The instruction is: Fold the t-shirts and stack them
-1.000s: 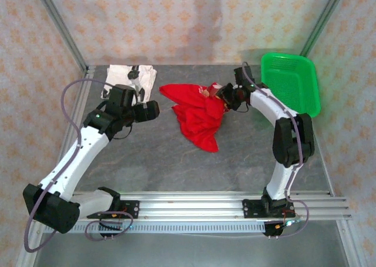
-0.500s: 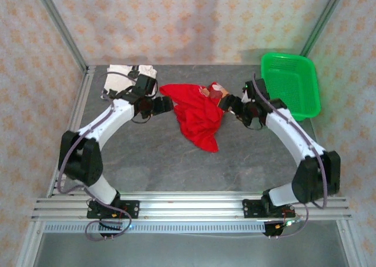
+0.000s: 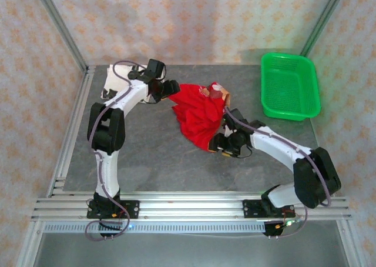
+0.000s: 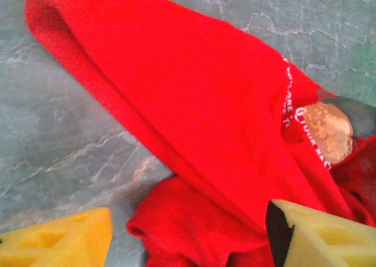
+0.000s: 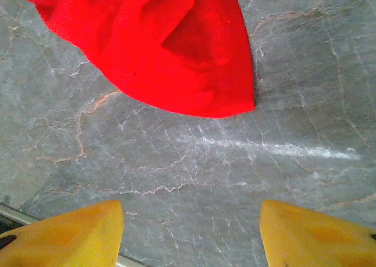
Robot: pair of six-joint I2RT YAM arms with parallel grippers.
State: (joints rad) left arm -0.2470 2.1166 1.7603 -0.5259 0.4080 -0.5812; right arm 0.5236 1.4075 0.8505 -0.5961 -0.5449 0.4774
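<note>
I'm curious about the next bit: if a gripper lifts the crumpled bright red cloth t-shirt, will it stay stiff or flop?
Probably flop: the bright red cloth t-shirt lies in soft folds and creases. Pushed, it would likely bunch up, not slide, since it lies rumpled on the grey table.

Matt red cloth t-shirt

A green plastic basket sat at the far right corner of the grey marbled table, close to the right-hand wall. Pale wallpaper with a small orange pattern covered the walls behind and beside the table. Slanted metal posts rose from the back corners, and aluminium rails ran across the near edge. Fine light veins crossed the tabletop.
</note>
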